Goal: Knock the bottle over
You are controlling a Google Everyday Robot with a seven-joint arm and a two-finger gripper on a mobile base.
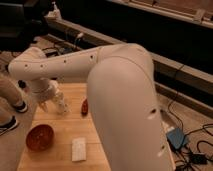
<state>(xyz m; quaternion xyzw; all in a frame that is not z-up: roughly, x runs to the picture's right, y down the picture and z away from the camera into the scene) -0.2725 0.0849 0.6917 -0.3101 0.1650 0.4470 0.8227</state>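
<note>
The slim translucent-whitish bottle stands upright on the wooden table, near its far left part. My gripper hangs from the white wrist right beside the bottle, on its left, close against it. I cannot tell whether it touches the bottle. My big white arm reaches across the view from the right and hides the table's right side.
A small dark-red object lies just right of the bottle. A red bowl sits at the front left, and a pale rectangular block in front of the middle. A person's leg and shoe are at the left. Cables and a blue box lie on the floor at the right.
</note>
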